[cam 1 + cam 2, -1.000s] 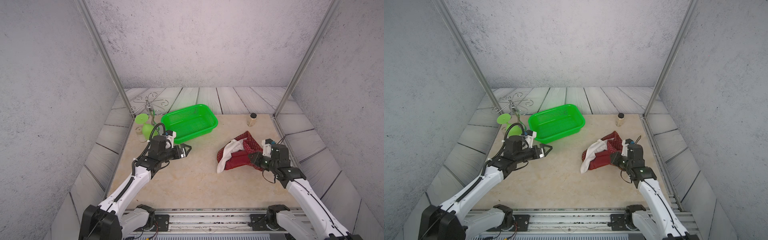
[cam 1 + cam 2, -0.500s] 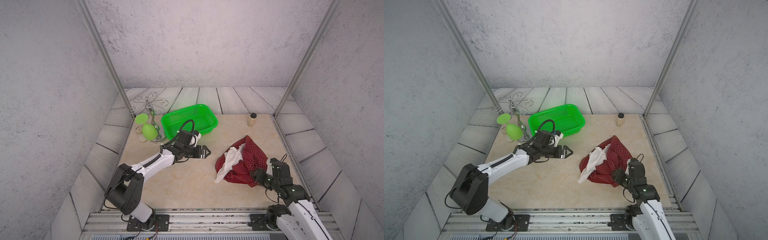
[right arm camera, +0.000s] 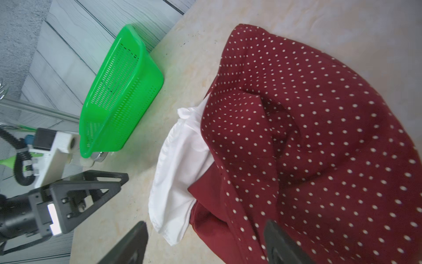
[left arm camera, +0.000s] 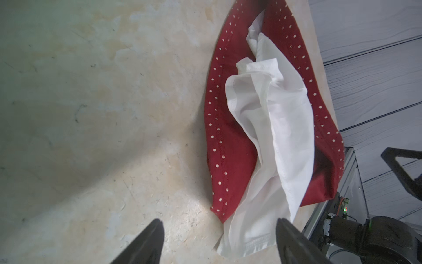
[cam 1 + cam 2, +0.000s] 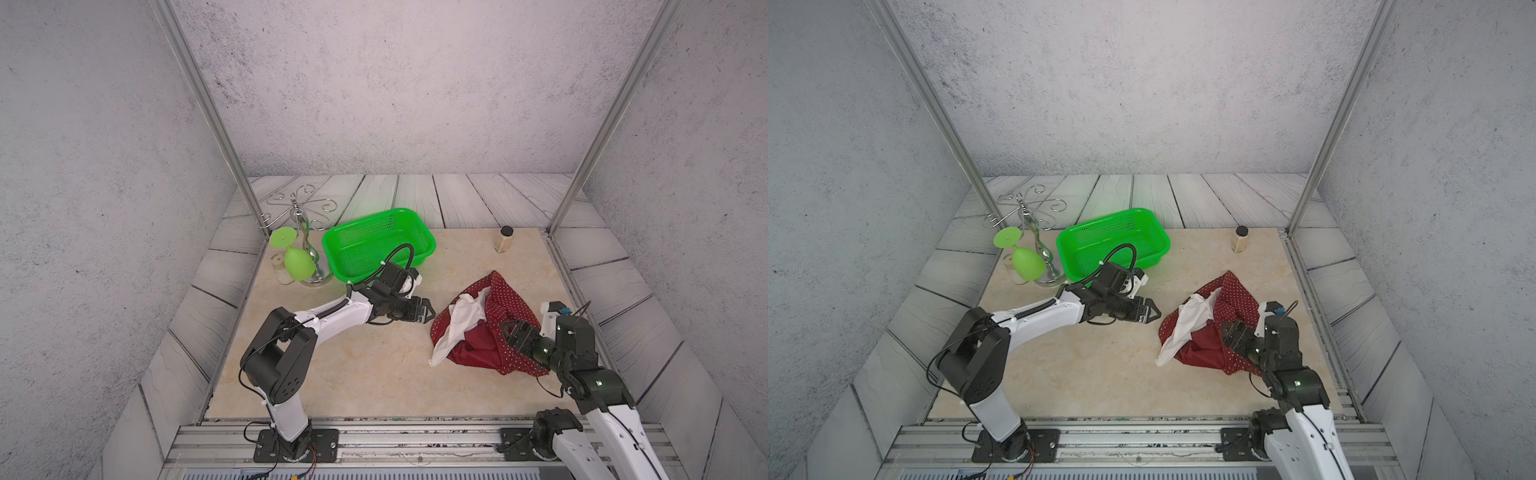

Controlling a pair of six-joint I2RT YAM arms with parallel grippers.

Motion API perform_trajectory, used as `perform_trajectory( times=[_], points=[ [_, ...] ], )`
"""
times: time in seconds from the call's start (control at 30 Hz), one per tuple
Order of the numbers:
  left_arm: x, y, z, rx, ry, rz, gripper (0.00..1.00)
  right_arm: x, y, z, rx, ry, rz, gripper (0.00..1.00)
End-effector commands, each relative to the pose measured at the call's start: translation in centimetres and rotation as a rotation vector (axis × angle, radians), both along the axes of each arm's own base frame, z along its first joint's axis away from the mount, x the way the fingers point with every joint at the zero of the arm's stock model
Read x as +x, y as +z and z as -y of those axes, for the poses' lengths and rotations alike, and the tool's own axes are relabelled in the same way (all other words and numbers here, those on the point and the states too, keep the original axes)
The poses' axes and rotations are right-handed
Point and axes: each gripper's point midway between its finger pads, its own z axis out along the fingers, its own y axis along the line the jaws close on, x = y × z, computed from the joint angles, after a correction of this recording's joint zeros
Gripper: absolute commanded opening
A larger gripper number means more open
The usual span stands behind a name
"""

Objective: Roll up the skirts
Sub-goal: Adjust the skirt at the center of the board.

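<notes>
Dark red polka-dot skirt lies crumpled and not rolled, right of centre on the table, with its white lining spilling out leftward. Left gripper sits just left of it, jaws apart and empty. Right gripper is over its near-right edge, jaws apart.

You had 1 green basket at the back of the beige tabletop, just beside a wire rack with 1 green glass hanging bowl-down. 1 black-capped jar stood upright, well apart, near the back right corner.
</notes>
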Motion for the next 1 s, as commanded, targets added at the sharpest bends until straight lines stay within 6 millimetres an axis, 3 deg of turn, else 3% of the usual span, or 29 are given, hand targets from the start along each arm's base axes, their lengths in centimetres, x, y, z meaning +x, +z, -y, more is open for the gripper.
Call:
perform_trajectory(
  times=[0.0,0.13,0.23,0.3,0.37,0.5,0.63,0.73,0.8,0.87,0.93,0.97],
  points=[
    [0.5,-1.1,0.0,0.079,0.003,0.033,0.79,1.9,0.4,-1.0,0.024,0.047,-0.003,0.78],
    [1.3,-0.7,1.7,0.048,-0.040,0.030,0.75,3.0,-0.6,-0.5,0.009,0.002,-0.075,0.73],
    [0.1,1.5,3.7,-0.058,-0.119,0.060,0.75,3.7,-2.1,0.5,-0.064,-0.020,-0.152,0.73],
    [-0.8,1.6,4.1,-0.091,-0.157,0.095,0.76,4.8,-3.2,-0.2,-0.082,0.045,-0.196,0.73],
    [-0.7,0.1,4.3,-0.065,-0.151,0.091,0.76,6.0,-4.2,-0.5,-0.117,0.097,-0.238,0.72],
    [0.0,-4.3,4.2,0.059,-0.138,0.011,0.73,8.9,-5.7,1.4,-0.277,0.095,-0.280,0.72],
    [-0.9,-5.4,6.1,0.027,-0.165,-0.077,0.66,11.9,-6.7,0.5,-0.258,0.130,-0.300,0.70],
    [-1.6,-5.3,7.4,0.008,-0.180,-0.091,0.55,13.2,-7.8,-0.1,-0.231,0.140,-0.347,0.56],
    [-1.8,-5.1,8.2,-0.008,-0.191,-0.107,0.49,13.6,-7.6,-0.3,-0.235,0.157,-0.357,0.36],
    [-1.9,-5.1,8.7,-0.014,-0.197,-0.130,0.34,13.9,-6.6,0.0,-0.253,0.155,-0.329,0.15],
    [-1.6,-5.2,8.7,0.000,-0.186,-0.138,0.07,14.0,-5.1,0.3,-0.281,0.156,-0.291,0.02],
    [-1.2,-4.9,8.5,0.017,-0.177,-0.122,0.00,14.1,-4.1,0.5,-0.296,0.158,-0.265,0.00]
  ],
)
